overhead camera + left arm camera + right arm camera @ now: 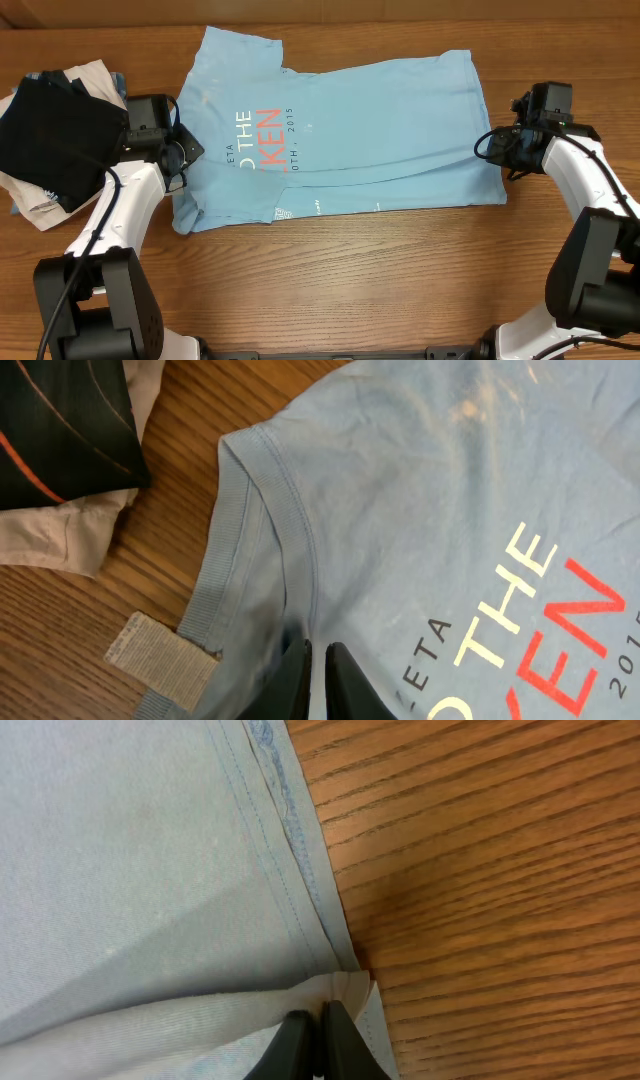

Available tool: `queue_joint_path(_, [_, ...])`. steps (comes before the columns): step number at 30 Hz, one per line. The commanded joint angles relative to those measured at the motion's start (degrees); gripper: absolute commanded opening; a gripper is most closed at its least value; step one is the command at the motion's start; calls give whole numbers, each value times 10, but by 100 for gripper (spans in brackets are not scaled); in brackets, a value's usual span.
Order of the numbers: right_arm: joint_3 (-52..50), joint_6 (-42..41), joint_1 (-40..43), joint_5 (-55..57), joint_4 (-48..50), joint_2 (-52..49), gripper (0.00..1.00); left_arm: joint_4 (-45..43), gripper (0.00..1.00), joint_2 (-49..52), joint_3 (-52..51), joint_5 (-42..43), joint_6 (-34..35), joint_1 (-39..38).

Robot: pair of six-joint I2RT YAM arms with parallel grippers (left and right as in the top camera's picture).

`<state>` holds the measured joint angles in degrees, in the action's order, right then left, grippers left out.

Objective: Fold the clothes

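Observation:
The clothes, a light blue T-shirt with white and orange-red lettering, lie spread across the table, the collar to the left and the lower half folded up over the front. My left gripper is at the collar end. In the left wrist view its jaws stand almost together, with shirt cloth showing through the slim gap beside the neck rib. My right gripper is at the hem end, and its jaws are shut on the folded edge of the shirt.
A pile of folded garments sits at the table's left edge, a black one on top of white and beige ones, close to my left arm. A beige neck label sticks out by the collar. Bare wooden table lies in front of the shirt.

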<state>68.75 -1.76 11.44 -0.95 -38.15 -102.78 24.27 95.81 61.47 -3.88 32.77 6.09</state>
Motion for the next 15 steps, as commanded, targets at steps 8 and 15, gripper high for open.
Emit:
queue_joint_path(8, [-1,-4,0,9,3,1,5,27,12,5,-3,-10,4,3])
queue_joint_path(15, [-1,-3,0,9,-5,1,5,236,41,5,-3,3,0,3])
